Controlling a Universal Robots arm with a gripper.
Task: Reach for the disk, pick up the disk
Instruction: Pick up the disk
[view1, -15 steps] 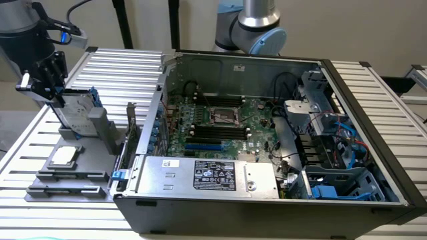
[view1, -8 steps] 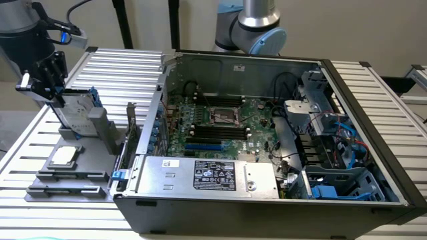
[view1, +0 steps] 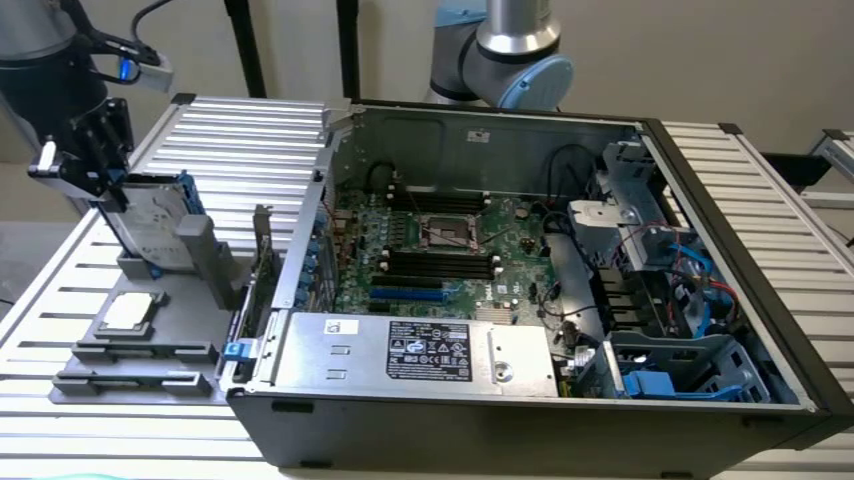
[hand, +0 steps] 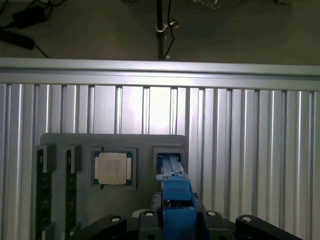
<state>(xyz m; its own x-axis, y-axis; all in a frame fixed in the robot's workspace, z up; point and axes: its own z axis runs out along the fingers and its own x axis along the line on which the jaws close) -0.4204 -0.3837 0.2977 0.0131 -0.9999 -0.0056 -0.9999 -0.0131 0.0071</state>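
Gripper (view1: 112, 188) clamped on the disk (view1: 150, 225), upper left of the exterior view.

Findings: the disk stands on edge and slightly tilted, its lower end seated in a slot of the grey holder (view1: 200, 300) on the slatted table (view1: 247, 130). The black fingers grasp the top edge from both sides. In the wrist view the blue bracket (hand: 176, 192) sits tight between them, with no gap seen. A square processor chip (view1: 130, 312) lies flat in the neighbouring recess of the same holder, apart from the disk. An open computer case (view1: 534, 425) stands just beside the holder, on the exterior view's right.
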